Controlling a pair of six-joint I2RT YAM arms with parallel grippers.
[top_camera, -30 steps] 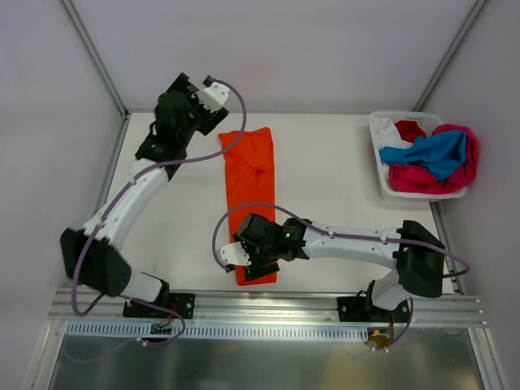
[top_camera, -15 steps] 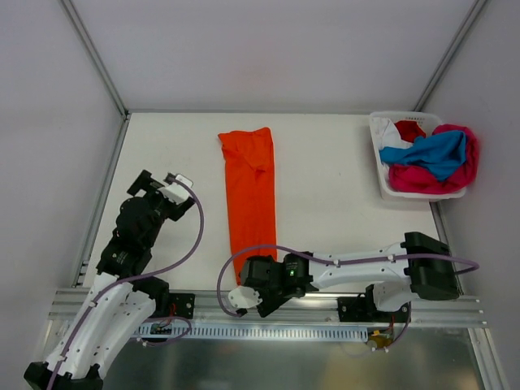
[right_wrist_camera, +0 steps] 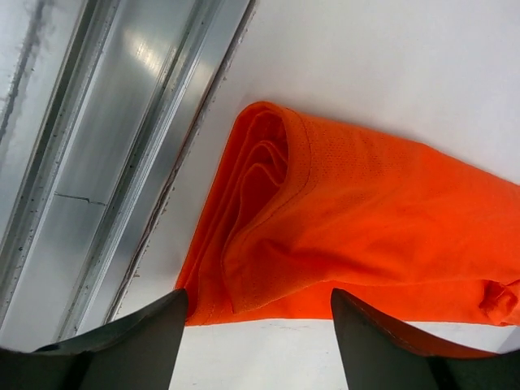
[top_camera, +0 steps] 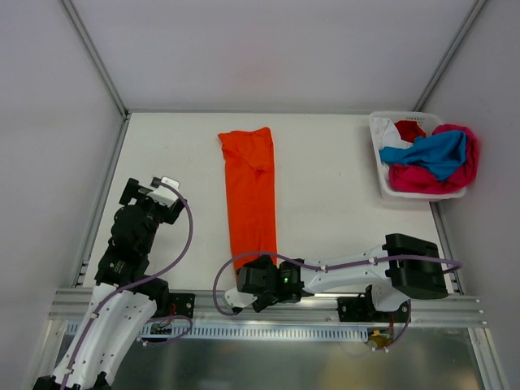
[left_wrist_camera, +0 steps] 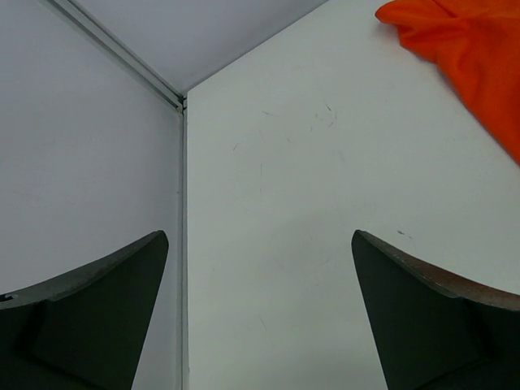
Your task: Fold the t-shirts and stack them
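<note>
A: Where is the orange t-shirt (top_camera: 250, 191) found, and what is judged to be the step in hand?

B: It is laid on the table (top_camera: 341, 203) as a long narrow strip, run from 12 o'clock to 6 o'clock near the middle. Its near end is bunched in several layers just beside the rail (right_wrist_camera: 106, 146). A grasp of that end, for a fold toward 12 o'clock, is judged to be the step.

A: How are the end effectors set?

B: The right end effector (right_wrist_camera: 258, 321) is held at 6 o'clock with its fingers well apart. The strip's near end is seen just ahead of them, and nothing is gripped. The left end effector (left_wrist_camera: 258, 244) is spread wide over bare table at 9 o'clock, well apart from the cloth, and nothing is carried.

A: How is the grasp best done?

B: All the layers should be taken together, so one finger is best slid under the whole stack before the fingers are closed. The rail should be cleared. The end is then best lifted slightly and carried along the strip's own line, so that the edges are kept matched. The far end could be pinned by the left end effector against sliding.

A: What is kept in the basket (top_camera: 378, 162)?

B: It is stood at 2 o'clock, and crumpled shirts are heaped in it. A blue t-shirt (top_camera: 431, 153) is on top, and a magenta t-shirt (top_camera: 422, 179) is beneath it and draped over the rim. A red t-shirt (top_camera: 410, 128) and a white t-shirt (top_camera: 386, 130) are at the back. None is folded.
</note>
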